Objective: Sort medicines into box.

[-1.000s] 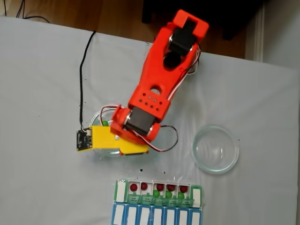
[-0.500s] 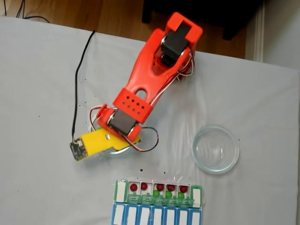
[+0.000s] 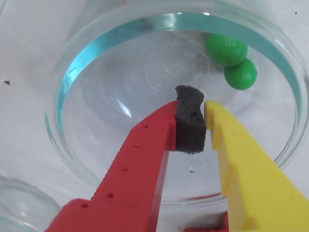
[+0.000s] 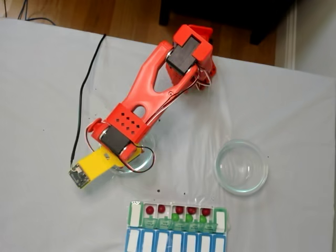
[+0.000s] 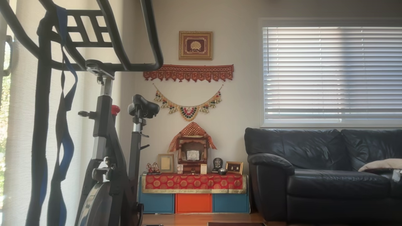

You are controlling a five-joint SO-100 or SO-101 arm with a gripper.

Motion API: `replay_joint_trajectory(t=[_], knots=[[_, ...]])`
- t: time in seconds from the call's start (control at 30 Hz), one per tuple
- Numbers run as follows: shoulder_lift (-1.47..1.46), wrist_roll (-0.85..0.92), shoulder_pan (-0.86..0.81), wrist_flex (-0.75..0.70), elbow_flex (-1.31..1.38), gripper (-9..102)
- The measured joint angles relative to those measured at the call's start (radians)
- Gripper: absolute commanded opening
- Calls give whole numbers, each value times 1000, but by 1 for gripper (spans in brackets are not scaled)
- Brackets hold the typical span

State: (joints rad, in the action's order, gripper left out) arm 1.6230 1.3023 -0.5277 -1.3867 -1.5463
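In the wrist view my gripper [image 3: 195,108] hangs over a clear round glass dish [image 3: 77,72]. Its red finger [image 3: 145,154] and yellow finger [image 3: 241,159] are shut on their own black foam pad, with no ball between them. Two green medicines [image 3: 227,49] [image 3: 240,74] lie together at the far right of that dish, a short way beyond the fingertips. In the fixed view the orange arm [image 4: 131,123] covers most of this dish [image 4: 137,164]. The box [image 4: 176,227] lies at the bottom edge, holding several red medicines [image 4: 150,210] and green ones [image 4: 175,216] in its open row.
An empty glass dish [image 4: 241,167] stands to the right of the arm. The rim of another glass piece [image 3: 19,208] shows at the wrist view's lower left. A black cable [image 4: 86,79] runs across the white tablecloth. The other view looks into a living room.
The arm has swung left in the fixed view. Its yellow camera mount has turned and slid down-left past the dish. The box and the right dish have not moved.
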Motion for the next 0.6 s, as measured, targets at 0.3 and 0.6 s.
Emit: replay_joint_trajectory(t=[0.3,0.6], knots=[[0,52,-46,2,3,5],[0,107,-118,-20,63,7]])
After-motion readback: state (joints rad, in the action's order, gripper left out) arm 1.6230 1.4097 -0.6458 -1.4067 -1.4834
